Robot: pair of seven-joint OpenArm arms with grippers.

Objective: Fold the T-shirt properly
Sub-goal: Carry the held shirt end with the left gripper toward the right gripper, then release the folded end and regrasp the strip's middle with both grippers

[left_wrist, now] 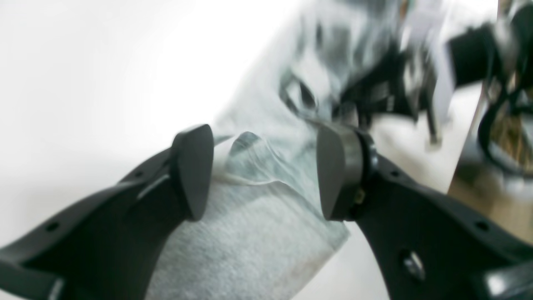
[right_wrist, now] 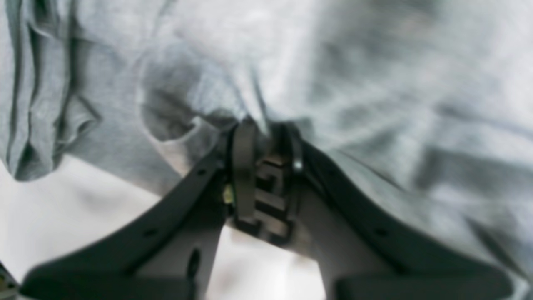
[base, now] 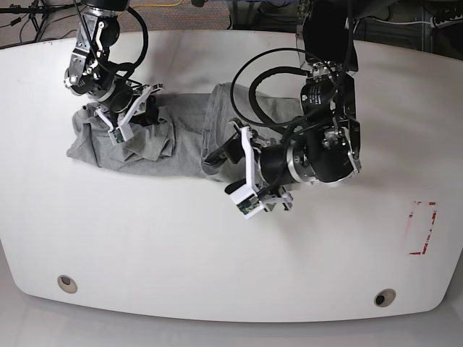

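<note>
The heather-grey T-shirt (base: 170,137) is lying bunched across the upper middle of the white table (base: 145,238), running as a rumpled band from the left side of the base view toward the centre. Its cloth is showing soft folds and creases, with a heap of gathered layers at the left end and a flatter stretch toward the middle. In the left wrist view, the dark, blurred right gripper is showing at the far part of the fabric.

The left gripper (left_wrist: 264,175) is hanging over one end of the shirt with its fingers (left_wrist: 193,171) spread apart. Between them, a folded corner of the grey fabric (left_wrist: 258,225) is lying on the table, with a hemmed edge curling up just beyond the pads. Neither pad is visibly pressing on the cloth. In the base view this arm is sitting on the right, held high over the shirt's right part.

The right gripper (right_wrist: 264,137) is sitting at the shirt's left end in the base view. Its fingers (right_wrist: 243,166) are pressed nearly together and are pinching a ridge of grey cloth (right_wrist: 258,100) that is rising out of the tips and spreading into deep wrinkles. A loose sleeve-like fold (right_wrist: 37,104) is hanging at the left of that view, above the white tabletop.
</note>
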